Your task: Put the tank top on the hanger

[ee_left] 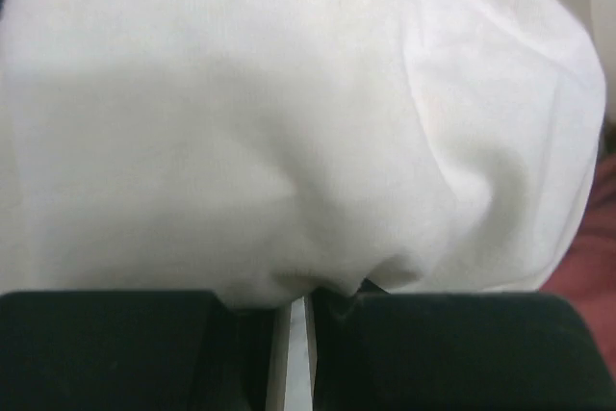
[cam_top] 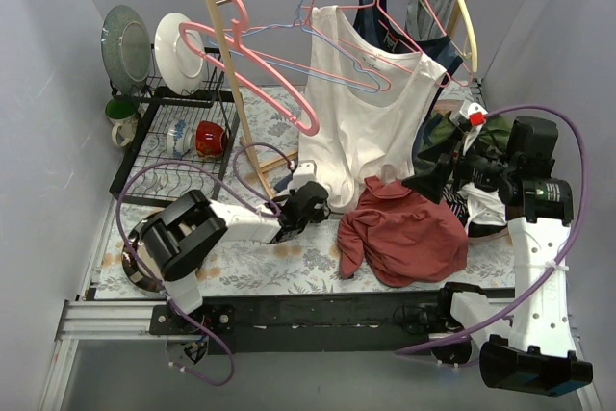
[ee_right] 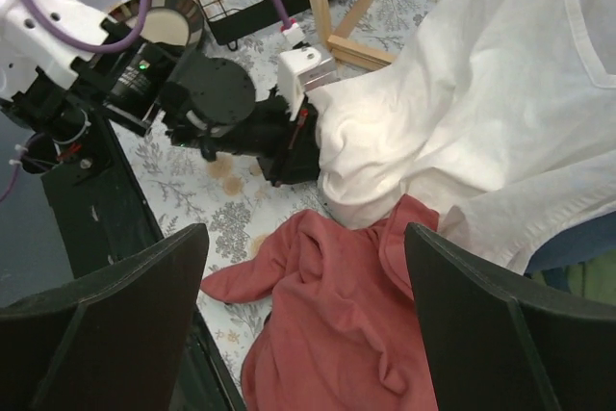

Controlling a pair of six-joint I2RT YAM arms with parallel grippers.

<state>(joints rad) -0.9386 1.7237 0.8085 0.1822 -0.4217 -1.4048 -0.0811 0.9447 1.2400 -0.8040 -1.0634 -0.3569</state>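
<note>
Tank top [cam_top: 404, 233] spread out, soft white cloth folds

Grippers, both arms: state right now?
Left gripper: shut on the lower edge of the white cloth tank top.
Right gripper: open, holding nothing.

My left arm [cam_top: 241, 220] lies low and extends to the right, with the left gripper [cam_top: 311, 202] pinched almost closed on a fold of the white tank top [ee_left: 289, 122]. My right arm [cam_top: 535, 257] stands raised, wrist angled down and left. The right gripper [ee_right: 303, 267] hangs with jaws spread wide, holding nothing.
</note>
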